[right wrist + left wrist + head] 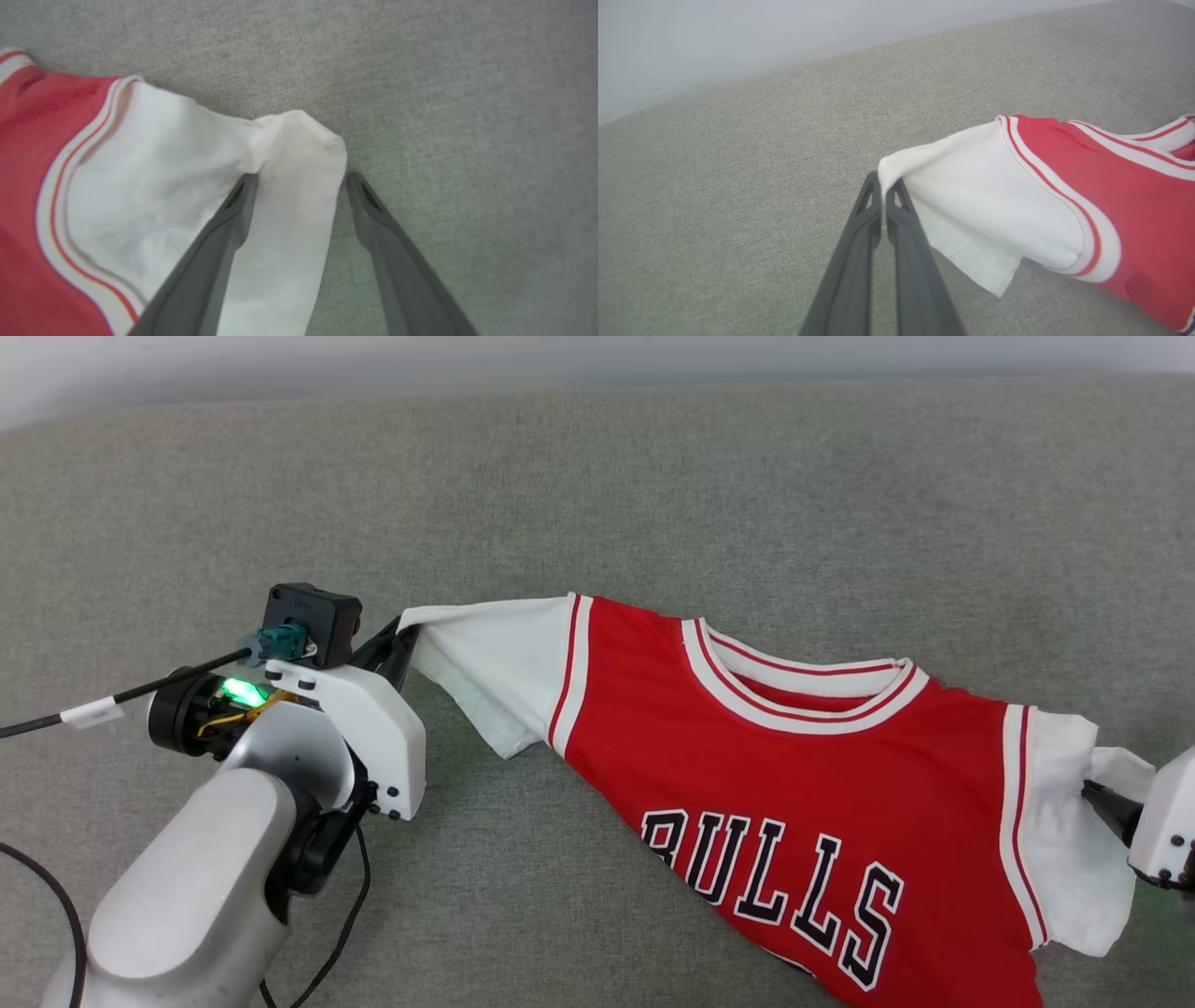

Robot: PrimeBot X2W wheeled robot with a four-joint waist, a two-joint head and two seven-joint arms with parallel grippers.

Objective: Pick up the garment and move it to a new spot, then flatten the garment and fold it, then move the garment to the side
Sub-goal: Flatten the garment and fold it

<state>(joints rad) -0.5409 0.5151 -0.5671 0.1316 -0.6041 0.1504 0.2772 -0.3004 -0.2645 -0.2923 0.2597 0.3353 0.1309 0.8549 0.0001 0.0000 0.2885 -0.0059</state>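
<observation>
— Red garment (794, 756), where's it at?
— Lying across the grey fabric surface (597, 476), centre to right, collar on far side, lettering nearer me.
— Ur left gripper (883, 191)?
— I've got it clamped shut on tip of the left white sleeve (971, 186), w/ sleeve drawn out leftward, raised off the fabric.
— Right gripper (299, 179)?
— My fingers are spread wide there, straddling end of the right sleeve (187, 163): one lies on the cloth, other just beside its edge. No pinch.

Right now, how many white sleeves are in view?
2. The left sleeve is pinched in the shut left gripper; the right sleeve, at the garment's other end, sits between the fingers of the open right gripper.
</observation>
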